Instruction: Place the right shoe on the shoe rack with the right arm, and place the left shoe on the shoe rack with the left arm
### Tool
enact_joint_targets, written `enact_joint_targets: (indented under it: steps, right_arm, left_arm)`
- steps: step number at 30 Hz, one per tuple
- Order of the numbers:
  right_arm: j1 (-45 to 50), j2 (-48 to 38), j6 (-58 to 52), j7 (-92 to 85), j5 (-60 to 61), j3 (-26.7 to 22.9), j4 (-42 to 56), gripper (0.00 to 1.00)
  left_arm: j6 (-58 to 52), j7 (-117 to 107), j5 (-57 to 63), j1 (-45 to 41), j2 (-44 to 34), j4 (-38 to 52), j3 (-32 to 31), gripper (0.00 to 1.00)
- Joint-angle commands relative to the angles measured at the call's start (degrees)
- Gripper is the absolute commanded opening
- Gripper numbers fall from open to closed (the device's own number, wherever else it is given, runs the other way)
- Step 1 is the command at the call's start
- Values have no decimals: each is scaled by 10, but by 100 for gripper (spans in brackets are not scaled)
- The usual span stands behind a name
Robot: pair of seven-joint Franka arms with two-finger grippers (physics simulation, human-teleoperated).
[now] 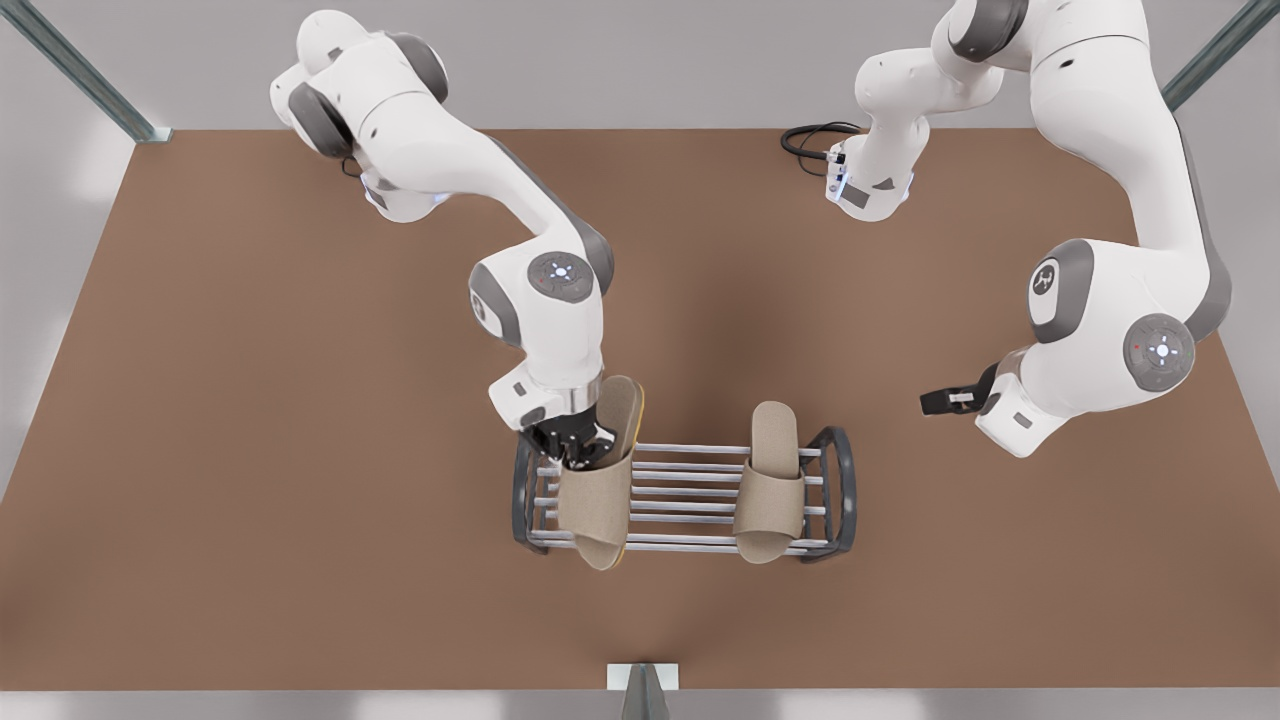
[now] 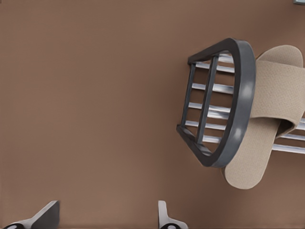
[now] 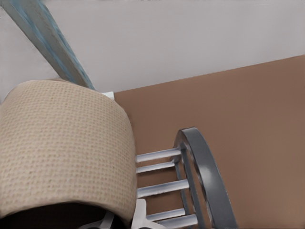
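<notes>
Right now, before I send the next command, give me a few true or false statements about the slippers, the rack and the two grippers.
1. Both slippers lie flat on the rack. False: only the left slipper lies flat there. The right slipper is tilted at the rack's other end.
2. The left gripper is open and away from the rack. True.
3. The right gripper is empty. False: it is shut on the right slipper.
4. The rack stands on a brown table. True.
</notes>
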Motion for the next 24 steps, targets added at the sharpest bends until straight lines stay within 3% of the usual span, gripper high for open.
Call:
enact_joint_targets:
  steps: [1, 11, 24]
  right_arm:
    - [9, 0, 1, 102, -3, -8, 10, 21]
    - [21, 33, 23, 82, -13, -16, 13, 21]
    - [29, 20, 70, 79, -50, -9, -110, 21]
  left_arm:
    - [-3, 64, 2, -1, 0, 1, 0, 100]
    - [-2, 65, 2, 0, 1, 2, 0, 100]
    - [-1, 65, 3, 0, 1, 2, 0, 100]
